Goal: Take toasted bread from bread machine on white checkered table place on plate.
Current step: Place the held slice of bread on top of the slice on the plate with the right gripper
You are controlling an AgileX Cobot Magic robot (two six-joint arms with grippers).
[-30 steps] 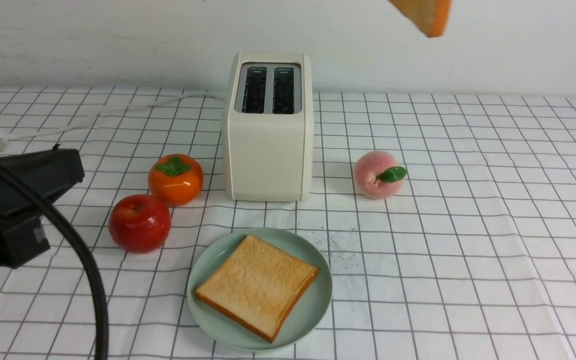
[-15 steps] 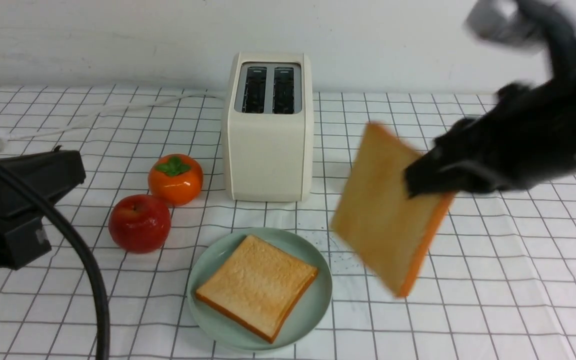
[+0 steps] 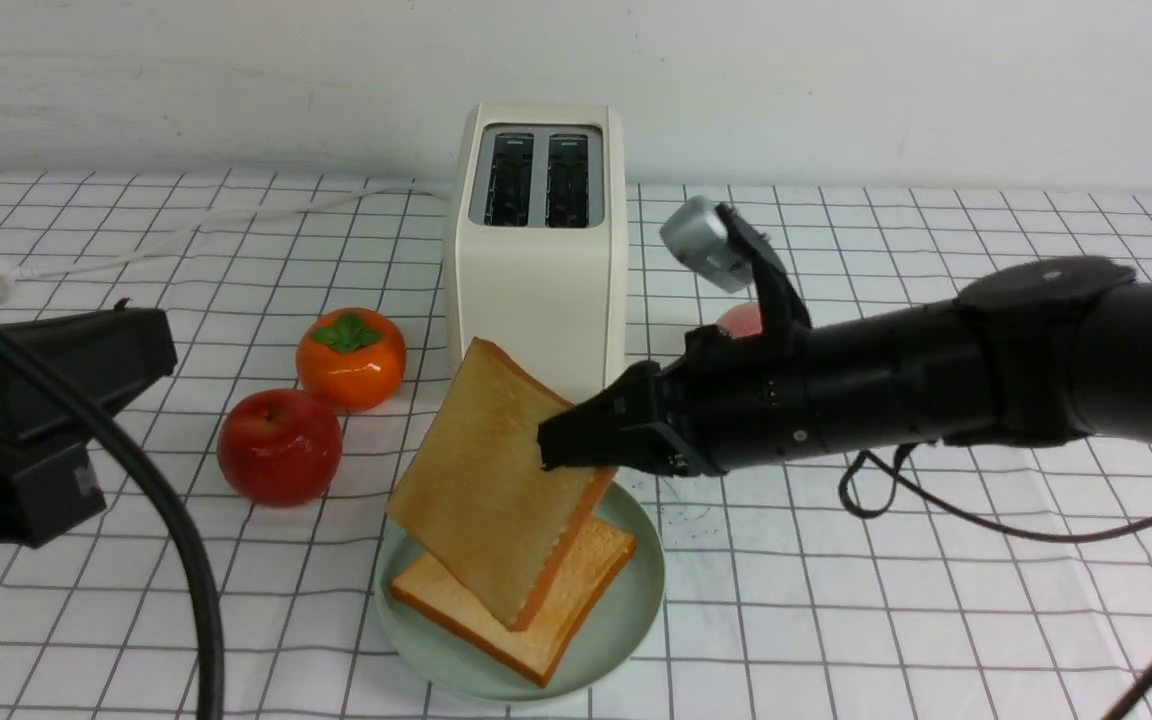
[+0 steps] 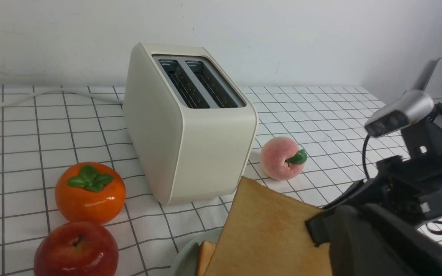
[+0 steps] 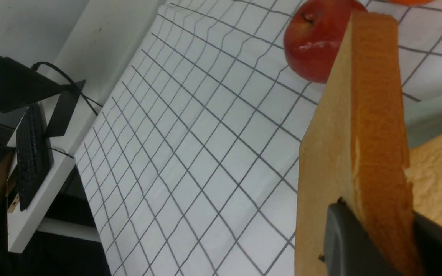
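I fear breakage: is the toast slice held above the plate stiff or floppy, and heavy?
Probably stiff: the held toast looks flat though gripped at one edge only. Likely light, for the same reason. It may slide, since it is tilted over the other slice.

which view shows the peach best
The left wrist view: the peach sits whole and unblocked beside the bread machine. In the front view only a sliver of it shows behind the right arm. The right wrist view does not show it.
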